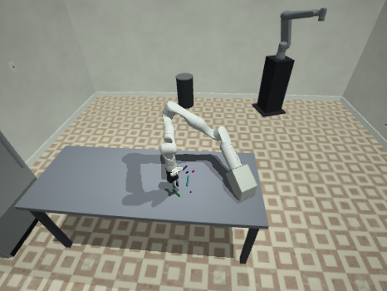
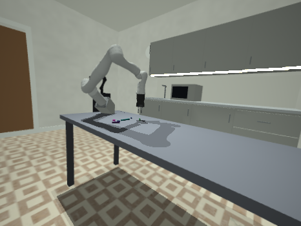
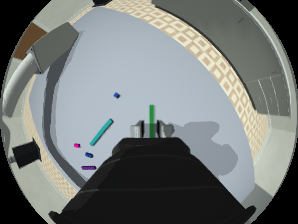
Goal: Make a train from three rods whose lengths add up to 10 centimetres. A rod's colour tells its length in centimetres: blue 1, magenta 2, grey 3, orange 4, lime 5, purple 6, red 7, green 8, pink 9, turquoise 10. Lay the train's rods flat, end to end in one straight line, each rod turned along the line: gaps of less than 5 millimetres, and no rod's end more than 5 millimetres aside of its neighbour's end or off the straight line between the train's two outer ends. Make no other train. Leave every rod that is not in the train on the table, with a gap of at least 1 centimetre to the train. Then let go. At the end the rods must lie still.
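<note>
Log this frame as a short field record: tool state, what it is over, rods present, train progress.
tool: black two-finger tool partly open, holding nothing, raised above the grey table
under tool: long green rod, flat on the table
other rods: long turquoise rod, purple rod, short magenta rod, two tiny blue rods, scattered apart
train: no rods joined end to end

Rises from the block base (image 1: 242, 183), arches up through a bent elbow, drops the wrist straight down. Tool (image 1: 173, 186) pointing vertically, fingers half-parted (neither wide nor closed), gripping nothing, hanging just above the table (image 1: 83, 183).
</note>
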